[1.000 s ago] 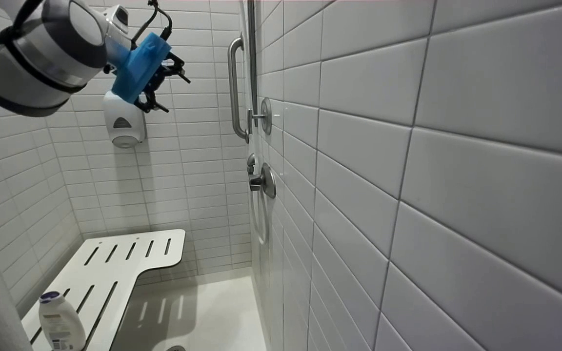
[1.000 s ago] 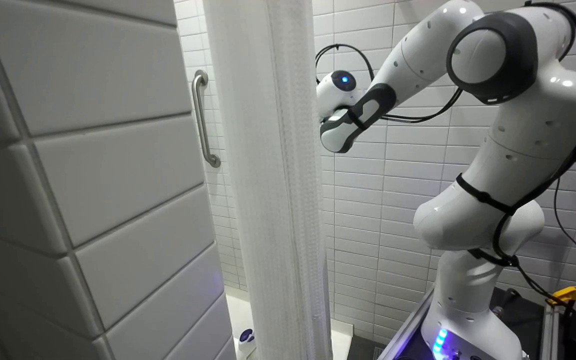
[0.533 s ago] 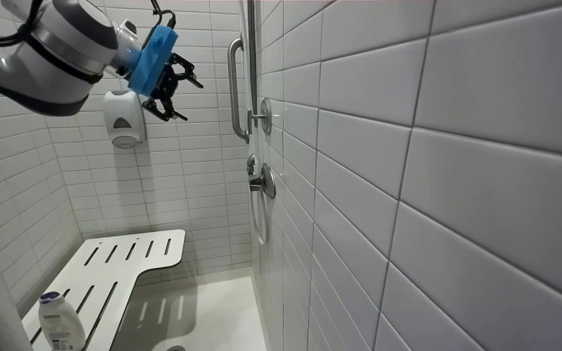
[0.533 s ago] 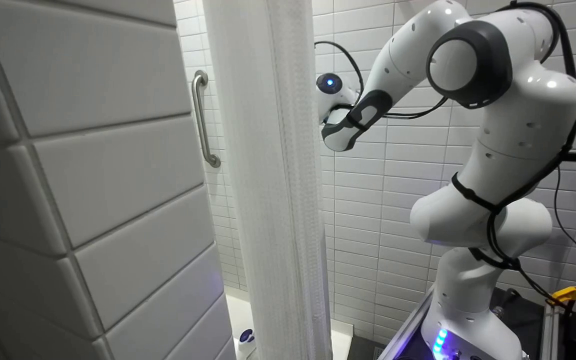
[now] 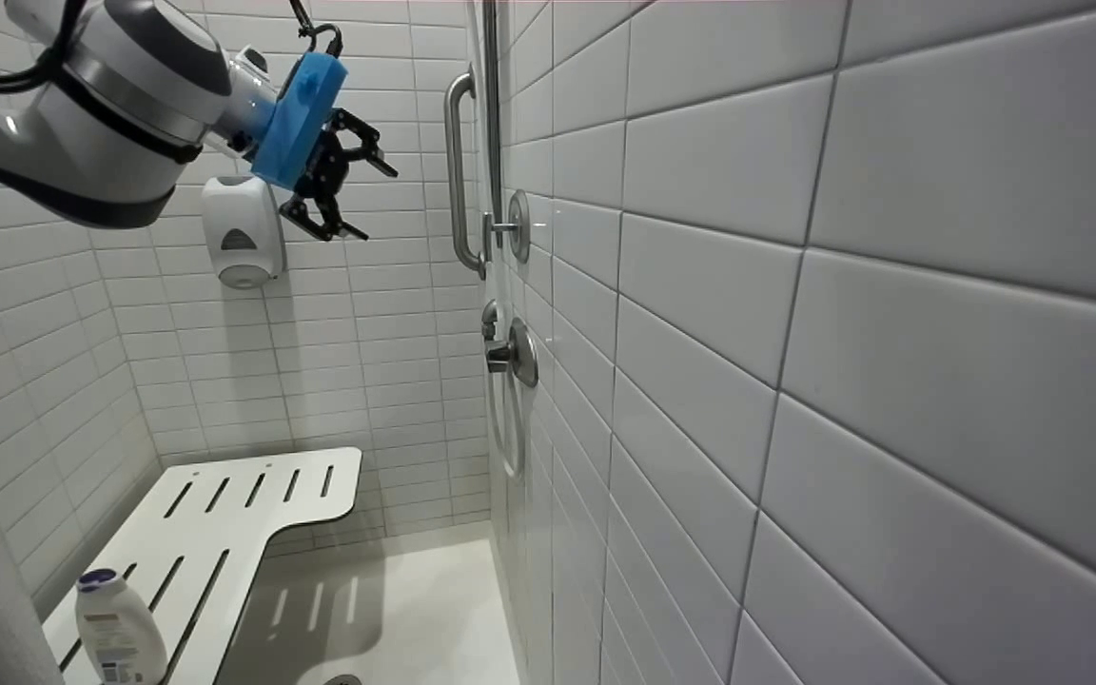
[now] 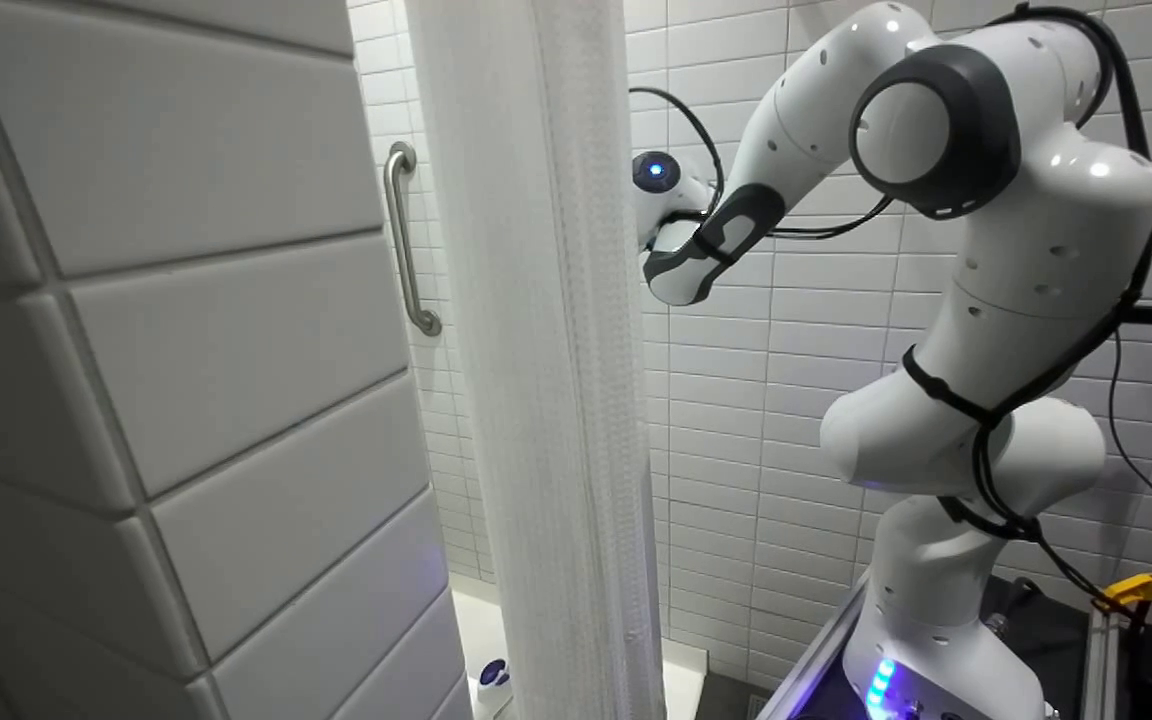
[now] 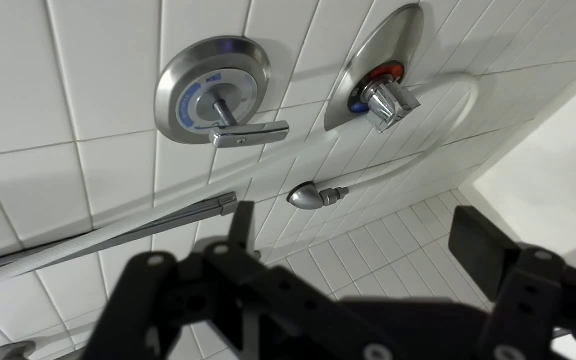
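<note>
My gripper (image 5: 380, 205) is open and empty, raised in the air off the tiled wall, with a blue mount (image 5: 301, 119) behind it. In the wrist view its black fingers (image 7: 360, 235) are spread wide with bare tiles between them. Beyond them on the wall are a round plate with a chrome lever (image 7: 250, 134), an oval plate with a chrome knob (image 7: 390, 102) over a red and blue dial, and a hose outlet (image 7: 313, 196). The gripper touches none of these. In an exterior view the curtain (image 6: 556, 350) hides the gripper.
A white soap dispenser (image 5: 244, 233) hangs on the back wall. A slotted white bench (image 5: 310, 476) bears a white bottle (image 5: 120, 628) with a purple cap. A grab bar (image 5: 458, 171), a grey rail (image 7: 188, 217) and a white hose (image 7: 93, 242) line the walls.
The arm has moved my gripper to the right and slightly down in an exterior view, away from the dispenser. Over the last half second it has barely moved. The fingers stay open.
</note>
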### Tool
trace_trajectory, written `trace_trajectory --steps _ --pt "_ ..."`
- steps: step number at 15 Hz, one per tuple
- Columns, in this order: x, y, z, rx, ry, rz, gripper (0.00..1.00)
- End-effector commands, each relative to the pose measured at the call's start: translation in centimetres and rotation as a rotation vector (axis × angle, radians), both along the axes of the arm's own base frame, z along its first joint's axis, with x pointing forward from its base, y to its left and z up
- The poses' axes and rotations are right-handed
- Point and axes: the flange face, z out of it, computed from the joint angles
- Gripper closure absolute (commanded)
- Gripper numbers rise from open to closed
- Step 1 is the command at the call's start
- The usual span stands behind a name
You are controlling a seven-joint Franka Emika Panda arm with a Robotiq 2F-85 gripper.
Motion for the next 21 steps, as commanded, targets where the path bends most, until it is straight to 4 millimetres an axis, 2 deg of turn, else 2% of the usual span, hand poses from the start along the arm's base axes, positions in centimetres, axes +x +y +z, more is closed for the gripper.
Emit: trace_trajectory --steps 1,4,7,12,16,21 --pt "0.0 0.0 0.0 0.0 0.0 0.0 0.0" --pt "-0.3 -0.5 0.6 -0.011 -0.017 -0.017 0.0" --pt "-1.1 -3.3 0.9 -0.049 -0.024 -0.03 0.0" --pt "-2.0 -8.1 -0.3 -0.066 -0.024 0.027 0.0" --pt "-1.1 -9.6 -1.9 -0.129 0.026 0.175 0.0" --pt "0.2 -10.2 -2.3 -0.221 0.088 0.265 0.0"
